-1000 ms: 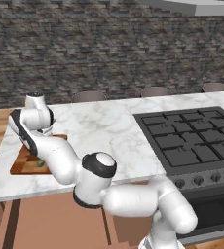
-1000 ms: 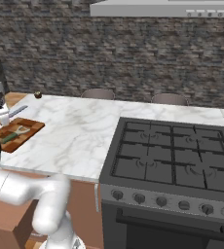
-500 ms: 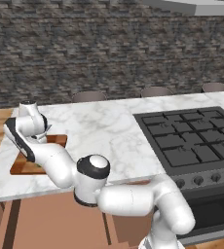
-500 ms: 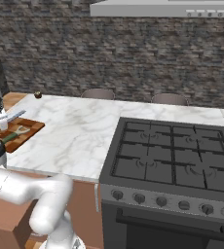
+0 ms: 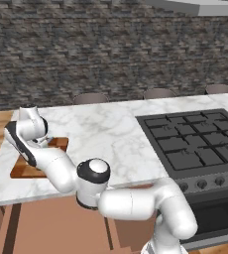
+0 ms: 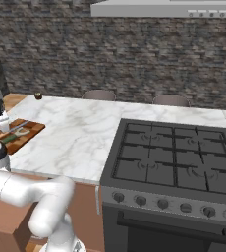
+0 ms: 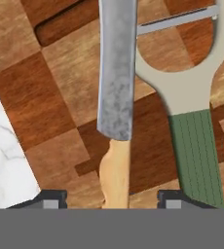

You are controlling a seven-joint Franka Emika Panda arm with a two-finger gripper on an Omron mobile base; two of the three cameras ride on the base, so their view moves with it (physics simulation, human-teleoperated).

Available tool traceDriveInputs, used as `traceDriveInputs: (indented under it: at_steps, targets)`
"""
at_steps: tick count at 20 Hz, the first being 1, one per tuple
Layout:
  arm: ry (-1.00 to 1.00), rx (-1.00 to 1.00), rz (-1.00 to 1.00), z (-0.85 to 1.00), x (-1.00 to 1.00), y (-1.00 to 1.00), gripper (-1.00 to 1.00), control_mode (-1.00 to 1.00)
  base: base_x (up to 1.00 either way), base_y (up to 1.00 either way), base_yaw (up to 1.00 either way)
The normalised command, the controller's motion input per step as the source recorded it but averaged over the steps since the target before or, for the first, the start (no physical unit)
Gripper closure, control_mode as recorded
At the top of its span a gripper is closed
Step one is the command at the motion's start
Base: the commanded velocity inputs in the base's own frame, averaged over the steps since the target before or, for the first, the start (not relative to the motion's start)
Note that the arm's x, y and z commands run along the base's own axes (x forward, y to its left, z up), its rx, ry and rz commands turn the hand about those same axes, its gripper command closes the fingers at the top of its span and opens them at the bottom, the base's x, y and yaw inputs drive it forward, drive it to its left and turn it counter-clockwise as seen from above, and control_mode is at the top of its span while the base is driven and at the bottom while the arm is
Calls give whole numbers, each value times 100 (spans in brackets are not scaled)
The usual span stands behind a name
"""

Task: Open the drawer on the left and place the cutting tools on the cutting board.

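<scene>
Here, knife [image 7: 116,82] beside peeler [image 7: 192,112], near cutting board [image 7: 46,97] edge.

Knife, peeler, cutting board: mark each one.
Knife [image 7: 117,73], hand view, middle of the grey blade.
Peeler [image 7: 196,155], hand view, green handle.
Cutting board [image 7: 26,97], hand view, a bare dark block left of the knife.

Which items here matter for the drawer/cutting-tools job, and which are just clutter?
Job items:
- knife, on the cutting board
- peeler, beside the knife on the board
- gripper, jaws either side of the knife handle

Just there:
- stove
- marble counter
- small dark object at the counter's far corner
- chairs
</scene>
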Motion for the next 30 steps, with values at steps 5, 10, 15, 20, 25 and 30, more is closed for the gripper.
traceDriveInputs:
  at_steps: [5, 10, 15, 20, 25, 30]
  targets:
    - [-9, 0, 0, 2, -15, -24, -100, -100, 0, 0, 0]
    - [-27, 0, 0, 6, -94, -91, -100, -100, 0, 0, 0]
    - [-32, 0, 2, 0, -100, -100, -100, -100, 0, 0, 0]
    - [-23, 0, 0, 0, -100, -100, -100, -100, 0, 0, 0]
    - [-23, 3, 0, 13, -100, -100, -100, -100, 0, 0, 0]
    - [-30, 12, 0, 49, -100, -100, -100, -100, 0, 0, 0]
